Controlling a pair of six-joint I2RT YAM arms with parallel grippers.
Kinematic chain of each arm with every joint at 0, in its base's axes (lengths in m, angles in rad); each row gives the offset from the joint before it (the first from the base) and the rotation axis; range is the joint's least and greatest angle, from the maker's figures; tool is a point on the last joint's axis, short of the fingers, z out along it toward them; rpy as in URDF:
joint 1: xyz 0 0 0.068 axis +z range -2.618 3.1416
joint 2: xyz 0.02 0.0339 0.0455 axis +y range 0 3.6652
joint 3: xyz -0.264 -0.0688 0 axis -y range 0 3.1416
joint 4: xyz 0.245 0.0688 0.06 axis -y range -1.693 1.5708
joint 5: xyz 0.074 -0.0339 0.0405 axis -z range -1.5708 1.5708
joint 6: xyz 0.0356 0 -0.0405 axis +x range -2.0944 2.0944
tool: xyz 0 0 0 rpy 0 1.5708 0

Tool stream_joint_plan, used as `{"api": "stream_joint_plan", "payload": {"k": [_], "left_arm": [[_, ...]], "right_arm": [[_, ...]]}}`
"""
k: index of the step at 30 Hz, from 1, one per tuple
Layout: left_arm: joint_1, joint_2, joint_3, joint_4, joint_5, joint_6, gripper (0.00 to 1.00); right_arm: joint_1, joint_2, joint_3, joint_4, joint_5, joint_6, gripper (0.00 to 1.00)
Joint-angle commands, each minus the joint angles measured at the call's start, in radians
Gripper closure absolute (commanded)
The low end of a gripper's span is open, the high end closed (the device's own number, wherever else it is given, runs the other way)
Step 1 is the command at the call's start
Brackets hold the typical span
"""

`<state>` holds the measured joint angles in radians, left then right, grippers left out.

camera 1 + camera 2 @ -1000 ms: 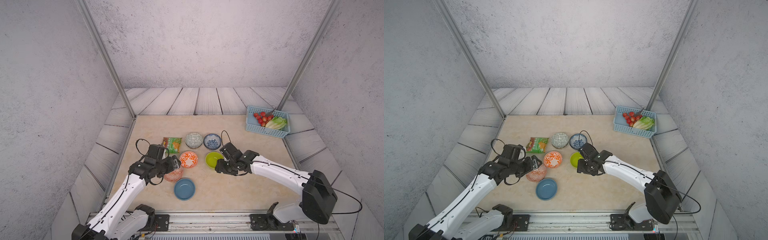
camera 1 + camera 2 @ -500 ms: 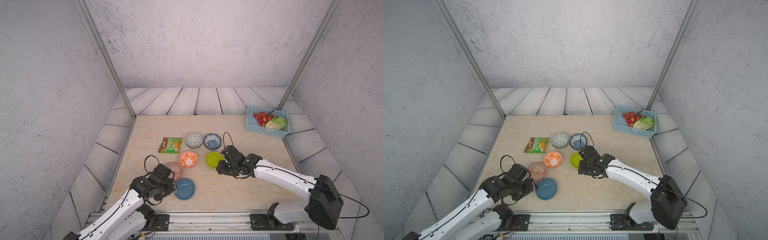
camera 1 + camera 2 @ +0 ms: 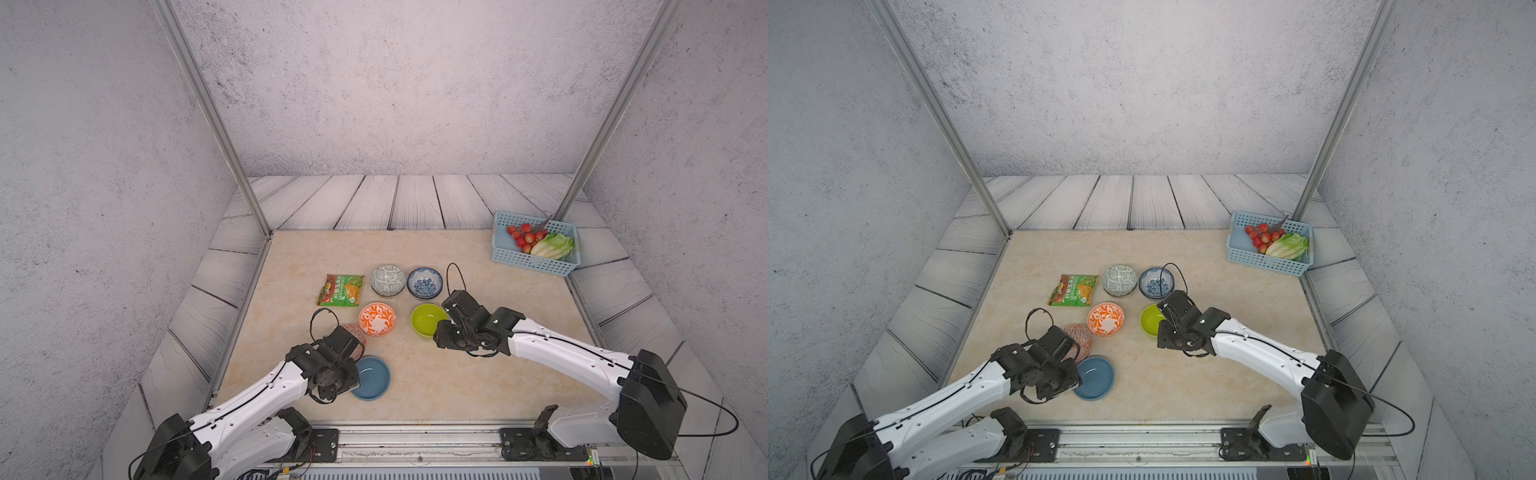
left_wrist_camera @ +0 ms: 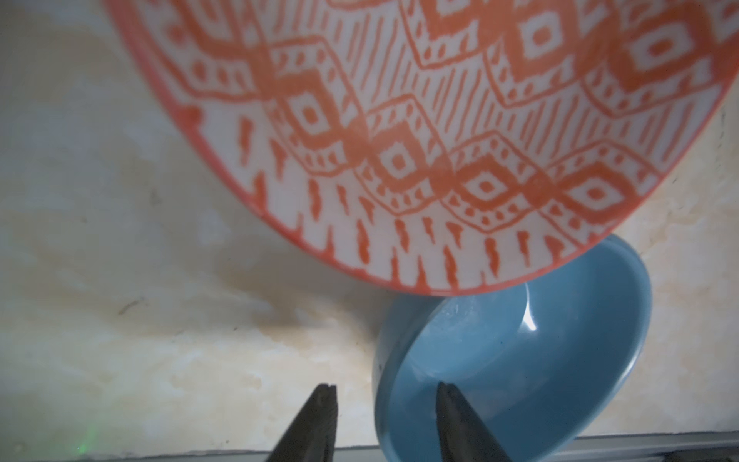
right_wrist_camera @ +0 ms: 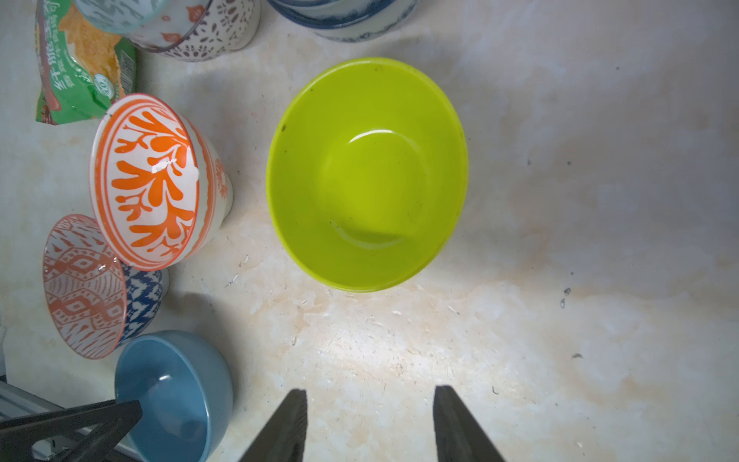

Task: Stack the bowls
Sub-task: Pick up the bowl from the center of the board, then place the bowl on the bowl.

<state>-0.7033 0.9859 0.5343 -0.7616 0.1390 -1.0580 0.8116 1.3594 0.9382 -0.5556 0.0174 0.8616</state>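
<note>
Low in the left wrist view, the left gripper [image 4: 384, 390] straddles the rim of the blue bowl [image 4: 520, 360], fingers narrowly apart, contact unclear. Beyond, the orange diamond bowl [image 4: 440, 140] is cut off by the top edge. The right gripper [image 5: 370, 394], fingers apart over bare table [image 5: 600, 200], sits just short of the lime bowl [image 5: 368, 172].

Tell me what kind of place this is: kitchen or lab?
Probably a staged robot test cell, not a real kitchen: two arms bolted to a metal rail, aluminium frame posts, and grey panel walls boxing in a tabletop with bowls.
</note>
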Motion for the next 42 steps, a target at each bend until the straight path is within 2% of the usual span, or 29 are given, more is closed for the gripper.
{"api": "stream_joint_plan", "payload": {"k": [1, 8, 15, 23, 29, 30, 32, 33, 37, 42], "left_arm": [[-0.014, 0.002, 0.018, 0.004, 0.003, 0.009, 0.61], [-0.019, 0.042, 0.024, 0.011, 0.012, 0.021, 0.75], [-0.052, 0.134, 0.085, -0.015, -0.005, 0.04, 1.0], [-0.058, 0.139, 0.266, -0.115, -0.029, 0.053, 1.0], [-0.057, 0.33, 0.533, -0.187, -0.053, 0.125, 1.0], [-0.057, 0.365, 0.583, -0.195, -0.056, 0.14, 1.0], [-0.056, 0.455, 0.678, -0.21, -0.063, 0.17, 1.0], [-0.056, 0.5, 0.724, -0.215, -0.066, 0.182, 1.0], [-0.056, 0.666, 0.893, -0.21, -0.049, 0.213, 1.0], [-0.062, 0.777, 0.995, -0.155, -0.005, 0.209, 1.0]], "right_arm": [[0.005, -0.008, 0.011, -0.007, 0.031, -0.01, 0.48], [0.004, -0.021, 0.018, -0.028, 0.049, -0.015, 0.48], [0.003, -0.055, 0.019, -0.06, 0.091, -0.014, 0.49], [0.003, -0.173, -0.015, -0.101, 0.231, 0.025, 0.46], [0.003, -0.319, -0.08, -0.111, 0.375, 0.073, 0.38], [0.002, -0.344, -0.091, -0.111, 0.394, 0.08, 0.34], [0.002, -0.385, -0.11, -0.129, 0.44, 0.114, 0.05], [0.001, -0.405, -0.121, -0.132, 0.456, 0.123, 0.02], [0.001, -0.436, -0.15, -0.118, 0.482, 0.14, 0.01], [0.0, -0.406, -0.142, -0.104, 0.476, 0.124, 0.01]]}}
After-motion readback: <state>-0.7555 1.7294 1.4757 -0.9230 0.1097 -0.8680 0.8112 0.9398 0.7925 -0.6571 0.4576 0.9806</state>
